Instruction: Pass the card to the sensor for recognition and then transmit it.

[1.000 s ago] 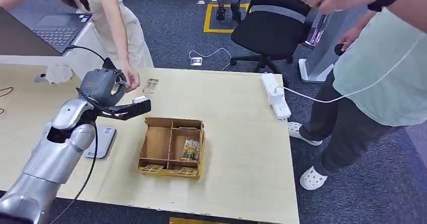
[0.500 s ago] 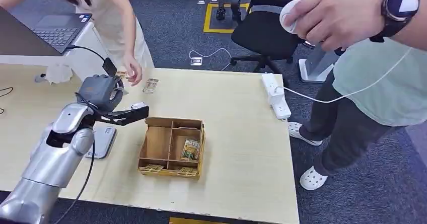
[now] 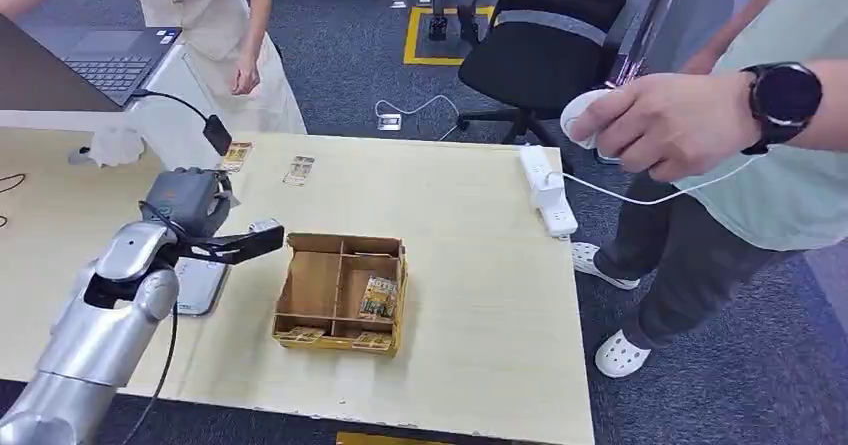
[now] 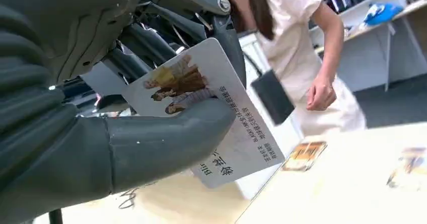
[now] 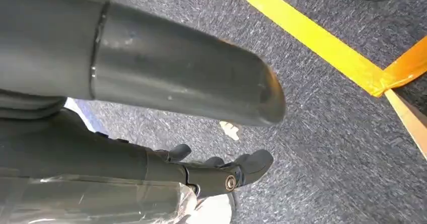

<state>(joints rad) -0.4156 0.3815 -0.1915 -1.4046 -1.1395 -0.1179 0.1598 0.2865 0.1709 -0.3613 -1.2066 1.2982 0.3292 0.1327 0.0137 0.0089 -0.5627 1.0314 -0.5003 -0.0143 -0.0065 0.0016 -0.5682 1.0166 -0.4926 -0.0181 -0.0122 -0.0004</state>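
My left hand [image 3: 190, 205] hovers over the table, just above and behind the flat grey sensor pad [image 3: 200, 287]. Its thumb [image 4: 166, 138] and fingers pinch a white card [image 4: 226, 128] with a printed picture and lines of text. A pale corner of that card [image 3: 265, 226] sticks out toward the wooden box. My right hand [image 5: 90, 143] hangs over grey carpet, thumb and fingers apart, holding nothing.
A wooden divided box [image 3: 318, 287] with cards in it stands right of the sensor. Two loose cards [image 3: 236, 155] [image 3: 299, 170] lie near the far edge, a power strip [image 3: 545, 190] at the right edge. One person stands behind the table, another at the right holds a white device [image 3: 585, 117].
My left hand has come down and toward me with the card, closer to the sensor. The person behind drew their hand back from my left hand.
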